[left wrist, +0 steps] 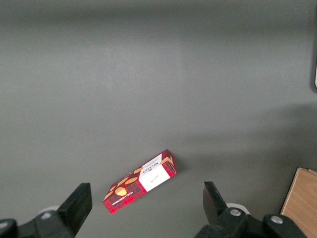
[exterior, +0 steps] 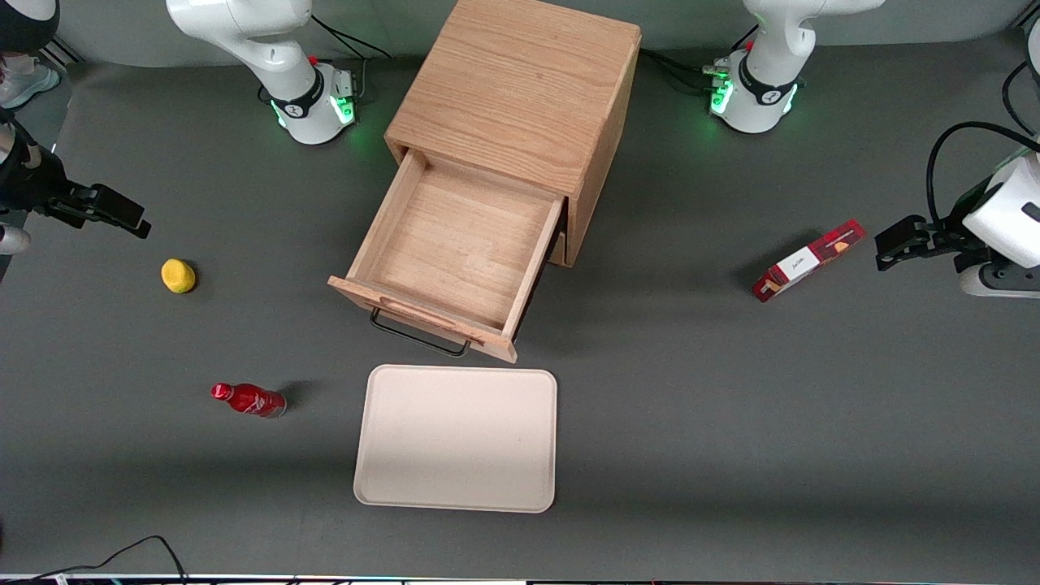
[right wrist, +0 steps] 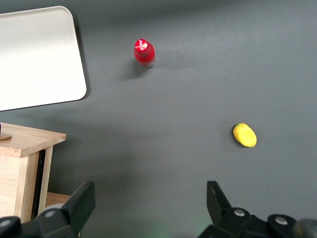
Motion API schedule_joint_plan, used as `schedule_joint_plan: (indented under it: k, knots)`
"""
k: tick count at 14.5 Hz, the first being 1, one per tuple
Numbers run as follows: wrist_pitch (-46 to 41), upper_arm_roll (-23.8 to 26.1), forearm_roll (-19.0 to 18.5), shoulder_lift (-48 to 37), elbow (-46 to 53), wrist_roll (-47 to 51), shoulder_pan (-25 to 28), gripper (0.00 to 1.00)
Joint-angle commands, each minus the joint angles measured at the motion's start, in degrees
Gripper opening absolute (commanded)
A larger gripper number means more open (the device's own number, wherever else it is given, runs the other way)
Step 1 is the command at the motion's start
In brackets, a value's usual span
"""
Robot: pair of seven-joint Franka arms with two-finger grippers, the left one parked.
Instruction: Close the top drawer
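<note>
Nothing done yet: the top drawer (exterior: 455, 252) is sitting pulled far out of the oak cabinet (exterior: 520, 89), box empty, its black bar handle (exterior: 418, 333) facing the beige tray (exterior: 457, 439), which is lying just in front of it. The right gripper (right wrist: 148, 208) is hovering well away from the cabinet toward the working arm's end of the table, fingers spread and holding nothing, with the yellow lemon (exterior: 178, 275) nearer the cabinet than it and the red bottle (exterior: 249, 400) beside the tray. Whole job is remaining, as I read it: bring the gripper to the drawer front and push it flush.
</note>
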Motion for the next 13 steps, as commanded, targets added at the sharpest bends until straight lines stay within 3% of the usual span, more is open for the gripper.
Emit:
schedule_joint_plan:
  k: [1,13]
  knots:
    - [-1.2,-0.1,-0.1,0.3,1.1,-1.3,0.4,1.0]
    - [-1.2,-0.2,-0.1,0.9,2.5,-1.3,0.3,1.0]
